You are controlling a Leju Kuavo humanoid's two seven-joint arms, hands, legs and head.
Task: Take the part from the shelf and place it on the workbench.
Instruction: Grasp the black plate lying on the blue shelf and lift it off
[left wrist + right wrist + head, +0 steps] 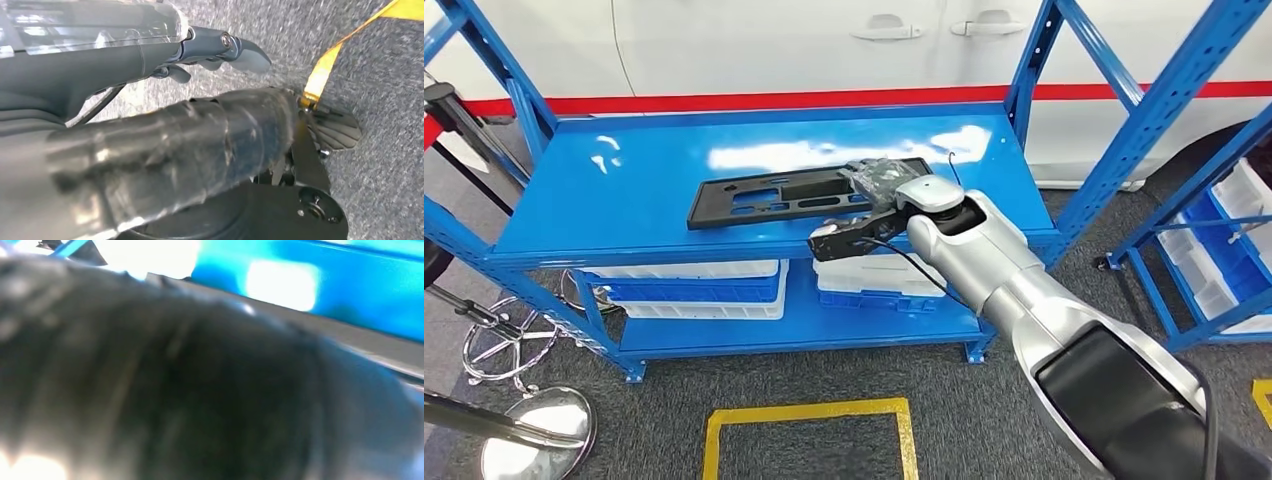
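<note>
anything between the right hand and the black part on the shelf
Nothing: in the head view the right hand is already over the near end of the black part on the blue shelf. Whether it grips cannot be told.

1 blk part (799, 195), several wht bins (694, 285).

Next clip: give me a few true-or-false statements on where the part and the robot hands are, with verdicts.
1. The black part lies on the blue shelf. True.
2. The right robot hand is at the part's right end. True.
3. The left robot hand is reaching for the part. False: it hangs over grey floor.
4. The part lies among the white bins. False: the bins sit one level lower.
5. A white car stands behind the shelf. True.
</note>
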